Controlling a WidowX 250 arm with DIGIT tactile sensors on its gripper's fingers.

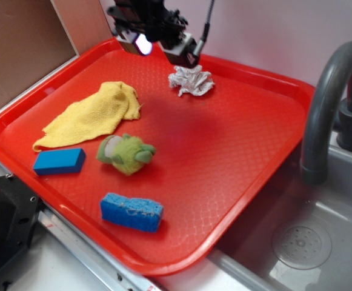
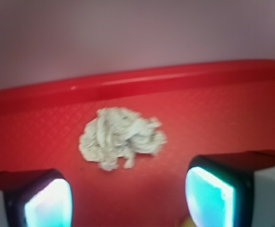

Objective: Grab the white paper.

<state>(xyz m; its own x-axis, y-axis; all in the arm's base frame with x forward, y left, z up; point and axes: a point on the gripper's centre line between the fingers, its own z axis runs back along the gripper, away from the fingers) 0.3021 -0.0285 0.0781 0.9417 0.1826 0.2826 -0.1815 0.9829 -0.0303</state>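
Note:
The white paper (image 1: 191, 80) is a small crumpled wad lying near the back edge of the red tray (image 1: 236, 157). In the wrist view the white paper (image 2: 120, 137) lies ahead of and between my two fingers. My gripper (image 1: 160, 50) hovers above the tray, just behind and left of the paper, not touching it. My gripper (image 2: 128, 198) is open and empty, with its pads wide apart.
A yellow cloth (image 1: 94, 114), a green plush toy (image 1: 125, 153), a blue sponge and a smooth blue block (image 1: 59, 161) (image 1: 131, 211) lie on the tray's left and front. A grey faucet (image 1: 327, 103) and sink (image 1: 303, 242) stand to the right. A wall is close behind the tray.

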